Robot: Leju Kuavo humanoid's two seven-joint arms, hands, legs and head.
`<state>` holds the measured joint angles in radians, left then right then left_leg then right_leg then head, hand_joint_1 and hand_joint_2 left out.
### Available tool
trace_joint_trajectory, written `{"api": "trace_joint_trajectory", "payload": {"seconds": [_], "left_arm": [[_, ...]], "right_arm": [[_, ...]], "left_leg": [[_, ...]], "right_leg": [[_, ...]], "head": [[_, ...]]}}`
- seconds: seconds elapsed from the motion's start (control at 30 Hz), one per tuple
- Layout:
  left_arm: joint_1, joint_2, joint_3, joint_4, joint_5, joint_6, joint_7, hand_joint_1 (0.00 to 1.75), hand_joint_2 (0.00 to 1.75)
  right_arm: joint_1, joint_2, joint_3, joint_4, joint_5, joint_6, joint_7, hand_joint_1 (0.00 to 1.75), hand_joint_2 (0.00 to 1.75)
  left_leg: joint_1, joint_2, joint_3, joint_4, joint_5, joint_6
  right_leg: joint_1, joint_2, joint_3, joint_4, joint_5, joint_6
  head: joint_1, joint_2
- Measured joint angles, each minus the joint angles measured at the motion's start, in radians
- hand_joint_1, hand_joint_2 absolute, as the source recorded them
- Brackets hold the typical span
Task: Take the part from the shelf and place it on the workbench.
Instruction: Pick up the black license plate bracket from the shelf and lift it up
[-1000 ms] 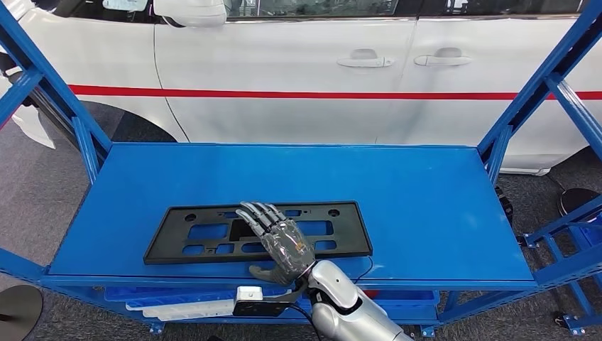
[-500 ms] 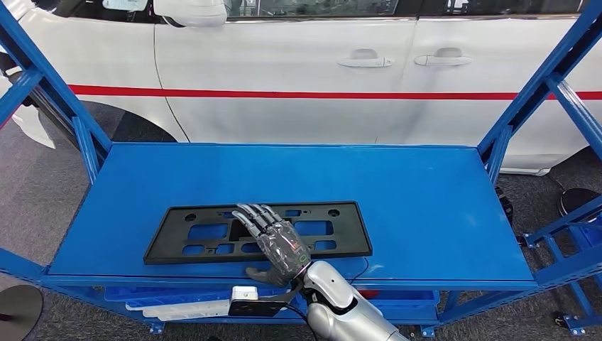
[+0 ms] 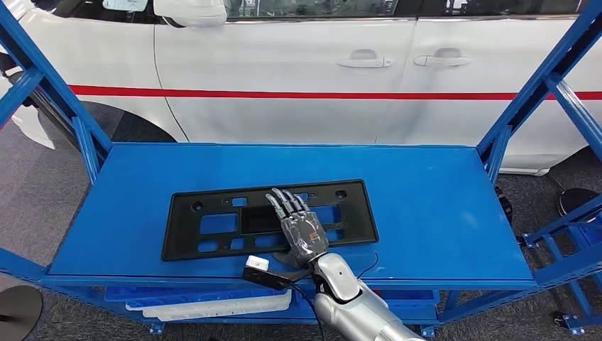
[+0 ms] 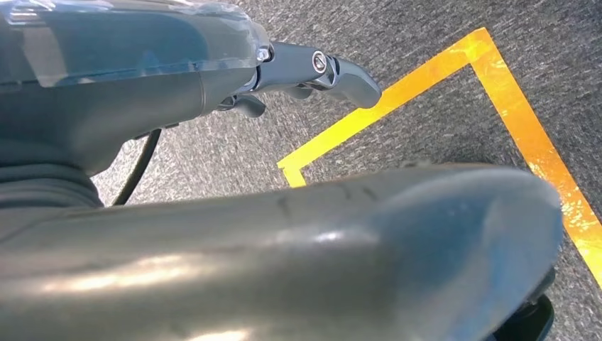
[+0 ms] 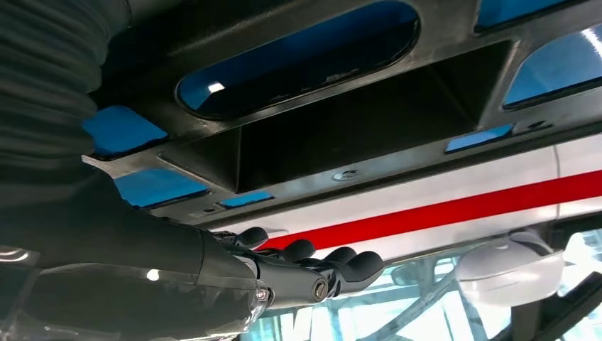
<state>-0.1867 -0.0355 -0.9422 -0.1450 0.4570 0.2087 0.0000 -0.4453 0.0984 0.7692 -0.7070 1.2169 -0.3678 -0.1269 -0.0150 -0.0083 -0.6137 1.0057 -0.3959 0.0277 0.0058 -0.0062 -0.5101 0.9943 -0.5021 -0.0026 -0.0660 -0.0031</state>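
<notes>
We see the flat black rectangular plastic part with cut-out windows [image 3: 266, 219] tilted up over the blue metal shelf top [image 3: 426, 199], towards its front edge and left of centre, with one long side slightly skewed to the shelf edge; our right hand [image 3: 300, 231] lies over the part's right-centre area, palm down, with its fingers [image 3: 287, 202] stretched out flat and close together across the black surface; whether the hand has actual hold of the part, or only rests on it, we cannot tell from above; in the right wrist view the part [image 5: 369, 135] runs just beside the hand [image 5: 213, 277], the dark fingers [image 5: 341, 266] extended along it with blue shelf showing through the cut-outs.

Our left hand [image 4: 213, 64] hangs over grey carpeted floor [image 4: 440, 114] marked with a yellow tape corner [image 4: 454, 78]; its fingers [image 4: 341, 74] are loosely bent and nothing lies in them.

Behind the shelf stands a white car with a red stripe along its doors [image 3: 319, 78]; blue diagonal frame struts [image 3: 529, 96] rise at the shelf's sides; on the lower tier, beneath the front edge, lie pale white flat pieces [image 3: 213, 305].
</notes>
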Motion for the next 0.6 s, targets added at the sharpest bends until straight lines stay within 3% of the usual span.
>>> {"api": "trace_joint_trajectory", "payload": {"seconds": [0.03, 0.17, 0.23, 0.6], "left_arm": [[0.0, 0.0, 0.0, 0.0, 0.0, 0.0, 0.0, 0.0, 0.0], [0.0, 0.0, 0.0, 0.0, 0.001, -0.002, 0.0, 0.0, 0.0], [0.0, 0.0, 0.0, 0.0, 0.0, -0.002, 0.0, 0.0, 0.0], [-0.001, 0.0, -0.005, 0.0, -0.009, -0.009, 0.006, 0.0, 0.0]], "right_arm": [[-0.002, 0.002, -0.006, 0.009, 0.001, -0.002, 0.0, 0.02, 1.75], [-0.009, 0.01, -0.023, 0.037, 0.001, -0.002, -0.001, 1.68, 1.75], [-0.009, 0.013, -0.029, 0.047, 0.002, -0.001, 0.001, 1.75, 1.75], [-0.011, 0.017, -0.07, 0.077, 0.003, -0.026, -0.016, 1.75, 1.75]], "left_leg": [[0.0, 0.0, 0.0, 0.0, 0.0, 0.0], [0.0, 0.0, 0.0, 0.0, 0.0, 0.0], [0.0, 0.0, 0.0, 0.0, 0.0, 0.0], [0.0, 0.0, 0.0, 0.0, 0.001, 0.0]], "right_leg": [[0.0, 0.0, 0.0, 0.0, 0.0, 0.0], [0.0, 0.0, 0.0, 0.0, 0.0, 0.0], [0.0, 0.0, 0.0, 0.0, 0.0, 0.0], [0.0, 0.0, 0.0, 0.0, 0.0, 0.0]], "head": [[0.0, 0.0], [0.0, 0.0], [0.0, 0.0], [0.0, 0.0]]}}
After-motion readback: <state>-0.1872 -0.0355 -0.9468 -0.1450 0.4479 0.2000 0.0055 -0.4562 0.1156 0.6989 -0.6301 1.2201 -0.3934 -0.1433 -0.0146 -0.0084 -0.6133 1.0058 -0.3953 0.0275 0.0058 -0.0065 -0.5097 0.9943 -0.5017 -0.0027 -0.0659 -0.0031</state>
